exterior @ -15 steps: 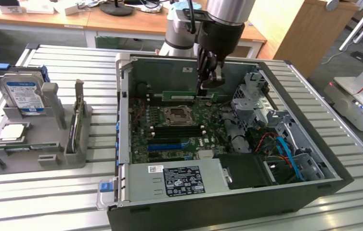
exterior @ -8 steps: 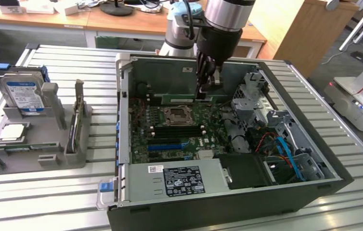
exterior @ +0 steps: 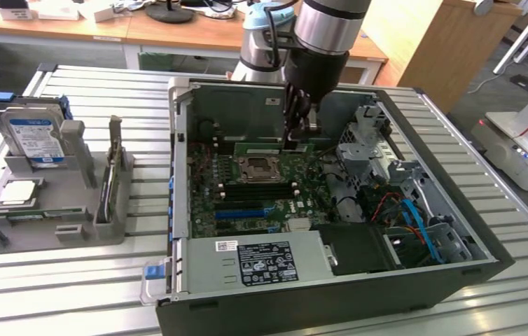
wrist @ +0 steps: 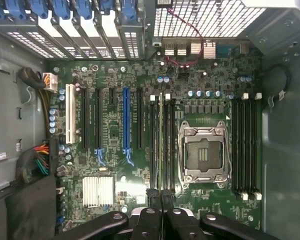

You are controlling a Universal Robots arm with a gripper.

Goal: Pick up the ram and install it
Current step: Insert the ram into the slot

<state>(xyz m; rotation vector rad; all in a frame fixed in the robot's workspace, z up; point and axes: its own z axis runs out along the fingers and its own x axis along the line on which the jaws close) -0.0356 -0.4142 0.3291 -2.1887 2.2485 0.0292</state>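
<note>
Just beside the CPU socket (wrist: 202,152), we are pinching the ram (wrist: 161,145) with the gripper (wrist: 162,196) closed down on one end of its top edge, treating this light, stiff, thin board as fragile and avoiding its chips and contacts.

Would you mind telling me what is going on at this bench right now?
The robot arm's gripper is down inside the open computer case, shut on the ram. It holds the ram on edge along the memory slots beside the empty CPU socket; whether it is seated cannot be told. The hard drive and CPU chip sit in the grey tray beside the case.
</note>
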